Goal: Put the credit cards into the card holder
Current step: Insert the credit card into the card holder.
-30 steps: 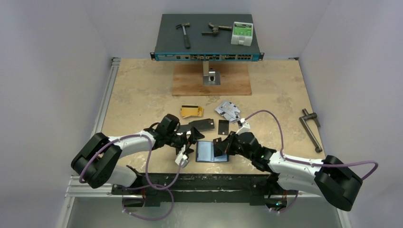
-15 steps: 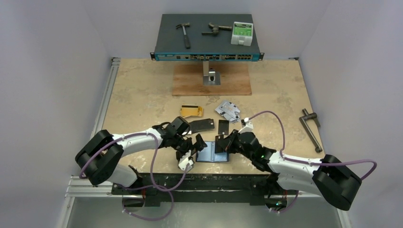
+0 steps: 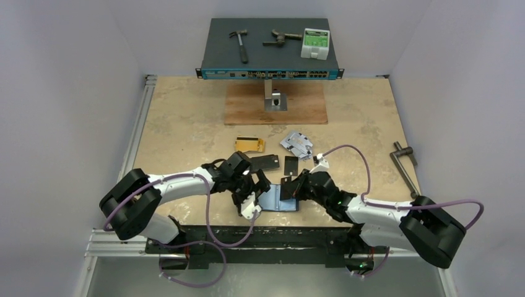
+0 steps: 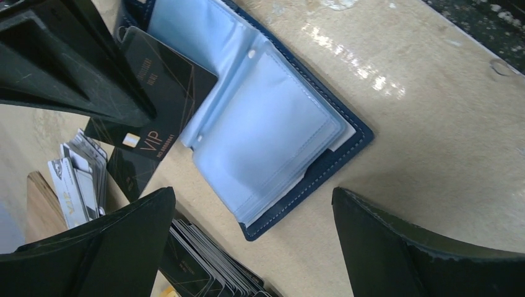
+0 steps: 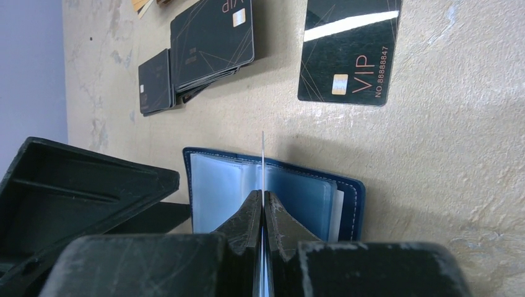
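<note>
Left hand (image 3: 255,190) slid nearer — card holder (image 4: 278,142) lies open, navy-edged.

— What sits between the left gripper (image 4: 252,195) fingers (image 4: 99,247)?
— The card holder (image 4: 272,130), open flat on the table (image 4: 433,124), pale sleeves up. The fingers stand wide apart above it.
— Any cards?
— A black card (image 4: 164,86), one corner over the sleeves, its top behind the right gripper (image 4: 124,93). A stack of black cards (image 4: 204,263) lies just beside the holder, with silver cards (image 4: 77,179) nearby.
</note>
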Motion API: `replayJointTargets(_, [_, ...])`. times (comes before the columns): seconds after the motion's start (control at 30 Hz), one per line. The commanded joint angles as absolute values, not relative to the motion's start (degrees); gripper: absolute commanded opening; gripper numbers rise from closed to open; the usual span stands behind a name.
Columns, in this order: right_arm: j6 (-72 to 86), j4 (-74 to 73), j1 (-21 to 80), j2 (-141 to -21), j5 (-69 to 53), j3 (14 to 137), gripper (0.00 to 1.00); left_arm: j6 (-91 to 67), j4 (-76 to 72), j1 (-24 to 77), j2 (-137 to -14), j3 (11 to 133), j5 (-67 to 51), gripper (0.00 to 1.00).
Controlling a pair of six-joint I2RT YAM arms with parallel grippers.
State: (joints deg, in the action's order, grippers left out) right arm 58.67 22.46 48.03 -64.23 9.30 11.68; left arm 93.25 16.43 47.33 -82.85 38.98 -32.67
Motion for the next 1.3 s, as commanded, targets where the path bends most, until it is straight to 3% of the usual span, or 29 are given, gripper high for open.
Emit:
replayJointTargets(0.0, [57.63, 25.88, 47.9, -66.06, 10.06, 14.23, 0.0, 86.03, 9.08, 48.7, -84.01, 36.61, -29.79, 1.0])
replayJointTargets(0.3, [56.95, 20.26, 47.9, -66.31, 12.16, 18.04, 0.0, 75.75, 1.33, 53.78, -84.78, 34.45, -26.31, 1.0])
replayJointTargets(0.53, [56.27, 14.8, 47.9, -59.53, 14.84, 17.68, 0.0, 72.66, 0.91, 55.2, -86.08, 33.55, -27.13, 1.0])
replayJointTargets(0.97, [54.95, 21.41, 47.9, -65.04, 13.58, 15.88, 0.0, 86.83, 23.61, 52.65, -78.7, 34.41, -23.81, 1.0])
replayJointTargets(1.27, [54.49, 25.06, 47.94, -64.95, 13.32, 12.93, 0.0, 77.96, 19.68, 51.46, -84.69, 44.25, -27.41, 1.0])
